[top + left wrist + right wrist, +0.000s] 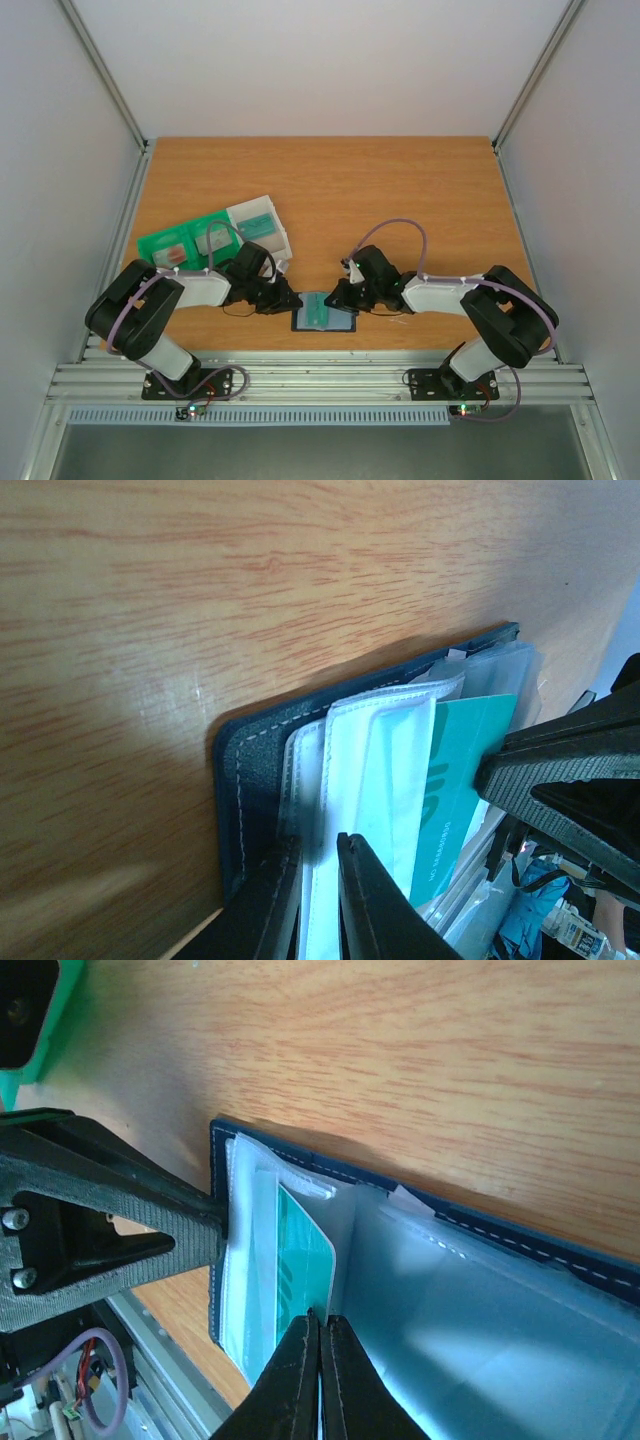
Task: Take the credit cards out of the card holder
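Right wrist view: right claw is pinching the teal credit card inside the card holder on the bench; left claw is slightly open at the holder's left part. A tight sleeve may be pulling the card loose.

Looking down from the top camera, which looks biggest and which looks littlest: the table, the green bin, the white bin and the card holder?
1. The table.
2. The green bin.
3. The white bin. The left arm covers part of both bins, so their order is unsure.
4. The card holder looks smallest.
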Tool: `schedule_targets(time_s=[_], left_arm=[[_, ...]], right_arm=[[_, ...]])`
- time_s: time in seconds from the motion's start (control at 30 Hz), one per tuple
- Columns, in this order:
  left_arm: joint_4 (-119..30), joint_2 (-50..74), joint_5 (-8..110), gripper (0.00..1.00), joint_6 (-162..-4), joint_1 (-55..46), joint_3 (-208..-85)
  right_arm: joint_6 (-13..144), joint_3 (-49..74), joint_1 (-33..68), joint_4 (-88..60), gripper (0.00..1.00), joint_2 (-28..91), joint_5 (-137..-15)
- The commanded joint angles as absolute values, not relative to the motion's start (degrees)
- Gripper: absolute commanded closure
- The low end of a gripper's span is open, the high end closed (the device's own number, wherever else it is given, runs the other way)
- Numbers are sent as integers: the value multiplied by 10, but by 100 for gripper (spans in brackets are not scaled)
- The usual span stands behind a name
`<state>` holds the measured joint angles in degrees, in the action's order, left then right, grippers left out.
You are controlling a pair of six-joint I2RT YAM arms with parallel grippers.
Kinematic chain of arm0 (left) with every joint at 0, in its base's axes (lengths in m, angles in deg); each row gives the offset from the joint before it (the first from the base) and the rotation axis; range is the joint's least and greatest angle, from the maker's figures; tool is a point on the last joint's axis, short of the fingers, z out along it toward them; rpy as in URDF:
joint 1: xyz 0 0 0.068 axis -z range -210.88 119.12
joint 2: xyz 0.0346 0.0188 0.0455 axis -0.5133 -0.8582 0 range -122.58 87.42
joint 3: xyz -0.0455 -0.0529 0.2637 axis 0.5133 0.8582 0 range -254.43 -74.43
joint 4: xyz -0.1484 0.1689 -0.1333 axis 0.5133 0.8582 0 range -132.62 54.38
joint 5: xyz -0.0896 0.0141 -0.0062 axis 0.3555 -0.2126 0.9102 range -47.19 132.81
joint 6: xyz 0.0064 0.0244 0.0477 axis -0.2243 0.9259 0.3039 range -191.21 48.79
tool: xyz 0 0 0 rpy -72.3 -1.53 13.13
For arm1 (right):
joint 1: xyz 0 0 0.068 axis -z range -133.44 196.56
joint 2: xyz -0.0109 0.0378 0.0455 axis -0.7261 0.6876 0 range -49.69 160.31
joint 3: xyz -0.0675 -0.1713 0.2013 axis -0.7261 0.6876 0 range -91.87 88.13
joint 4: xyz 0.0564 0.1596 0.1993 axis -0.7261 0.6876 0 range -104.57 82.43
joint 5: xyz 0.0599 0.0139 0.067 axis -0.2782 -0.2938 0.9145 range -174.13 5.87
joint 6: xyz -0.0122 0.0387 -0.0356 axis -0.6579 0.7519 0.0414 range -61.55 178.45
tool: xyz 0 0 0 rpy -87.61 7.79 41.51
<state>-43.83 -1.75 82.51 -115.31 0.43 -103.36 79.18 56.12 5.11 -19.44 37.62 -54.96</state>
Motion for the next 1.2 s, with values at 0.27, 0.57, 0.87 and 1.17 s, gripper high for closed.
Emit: schedule_targets(time_s=[0.27,0.57,0.87,1.17], left_arm=[[-388,-8,745,86,-1161,9,-1010],[-337,84,759,60,-1182,9,-1050],[-364,206,794,29,-1243,9,-1062],[-392,356,760,28,-1324,9,-1042]], right_arm=[[813,585,55,-108,99,263,-636],[834,582,55,-61,99,191,-637],[903,580,55,-103,99,100,-610],[1035,614,55,-272,99,65,-590]])
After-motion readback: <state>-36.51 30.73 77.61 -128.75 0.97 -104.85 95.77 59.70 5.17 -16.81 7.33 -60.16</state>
